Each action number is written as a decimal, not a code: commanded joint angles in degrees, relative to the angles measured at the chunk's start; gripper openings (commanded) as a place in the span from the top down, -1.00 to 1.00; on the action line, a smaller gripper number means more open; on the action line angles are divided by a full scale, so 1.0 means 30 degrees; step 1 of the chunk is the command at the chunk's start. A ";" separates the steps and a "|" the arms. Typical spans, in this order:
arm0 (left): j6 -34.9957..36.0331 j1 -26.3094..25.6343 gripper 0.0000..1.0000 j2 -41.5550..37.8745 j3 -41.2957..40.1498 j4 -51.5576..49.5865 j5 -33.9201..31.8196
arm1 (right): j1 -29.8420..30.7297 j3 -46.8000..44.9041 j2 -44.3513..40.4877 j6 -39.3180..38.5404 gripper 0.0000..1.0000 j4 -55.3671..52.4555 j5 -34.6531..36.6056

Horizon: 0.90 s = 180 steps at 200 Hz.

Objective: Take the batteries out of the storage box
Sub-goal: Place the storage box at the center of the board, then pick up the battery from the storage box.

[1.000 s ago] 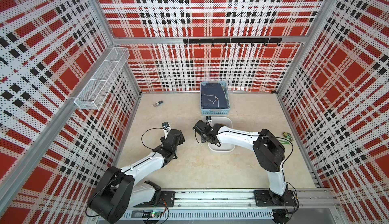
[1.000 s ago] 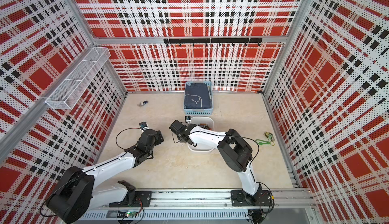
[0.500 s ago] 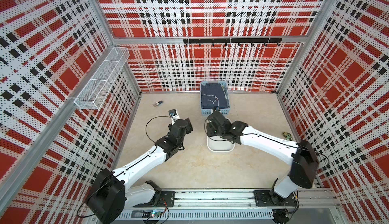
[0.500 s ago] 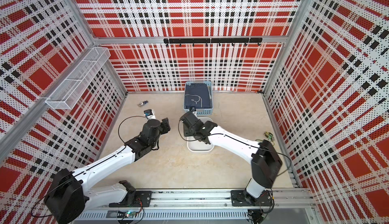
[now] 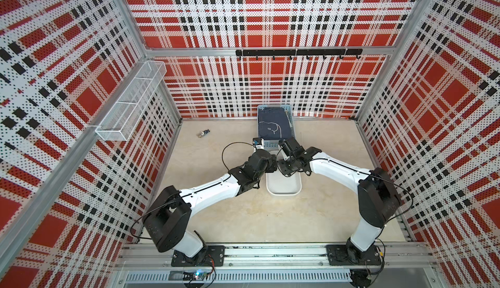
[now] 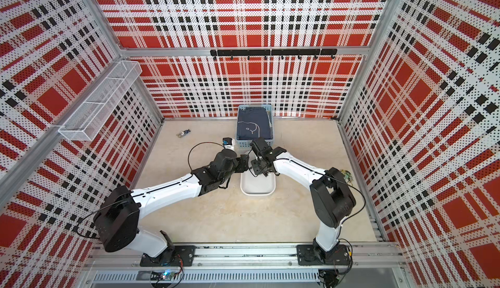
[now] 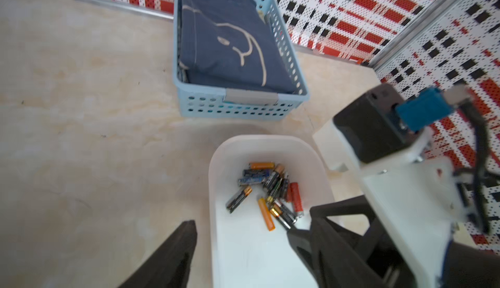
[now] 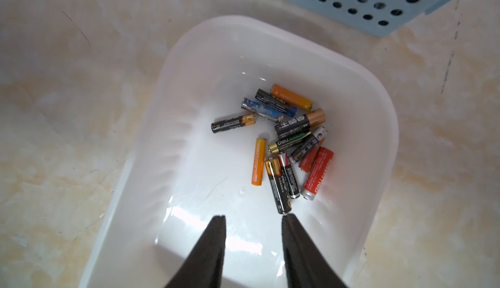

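The storage box (image 5: pixel 283 190) (image 6: pixel 257 189) is a shallow white tray on the beige table, and both grippers meet above its far half. Several batteries (image 8: pixel 286 143) (image 7: pixel 270 189), black-and-gold, orange, red and blue, lie loose at its far end; in both top views the grippers hide them. My right gripper (image 8: pixel 253 216) (image 5: pixel 283 164) hangs open over the box floor just short of the pile, nothing between its fingers. My left gripper (image 7: pixel 240 228) (image 5: pixel 272 164) is open wide and empty. It straddles the box's left rim (image 7: pixel 213 181), with one finger over the table.
A light blue slatted basket (image 5: pixel 291 127) (image 7: pixel 238 105) with dark cloth stands right behind the box. Keys (image 5: pixel 203 133) lie at the back left, another small bunch (image 6: pixel 346 176) by the right wall. A wire shelf (image 5: pixel 130 102) hangs on the left wall.
Both arms have swung in over the box. The left gripper travelled right and back to the box's left rim. The right arm's elbow moved out right and its gripper now sits above the batteries.
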 commanded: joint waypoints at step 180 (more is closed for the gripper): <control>-0.0891 0.1595 -0.45 -0.1322 -0.2140 0.0482 -0.0175 | -0.0941 0.0859 0.4468 0.0085 0.86 0.1253 -0.0483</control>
